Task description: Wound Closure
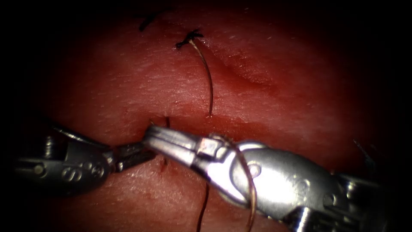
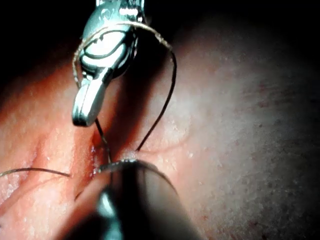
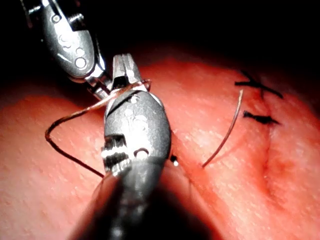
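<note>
Tissue [image 1: 266,107], red, moist, thread [image 1: 209,81] across

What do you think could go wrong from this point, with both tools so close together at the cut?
1. The thread is looped over the right tool behind its jaws; it might snag or fray on the metal there.
2. The left tool sits right against the right tool's tip at the cut; they could knock each other or pinch the tissue.
3. A pull on the thread might strain the finished knot it runs from.

both gripper tips meet: left gripper [image 1: 133,154], right gripper [image 1: 156,136].
</note>
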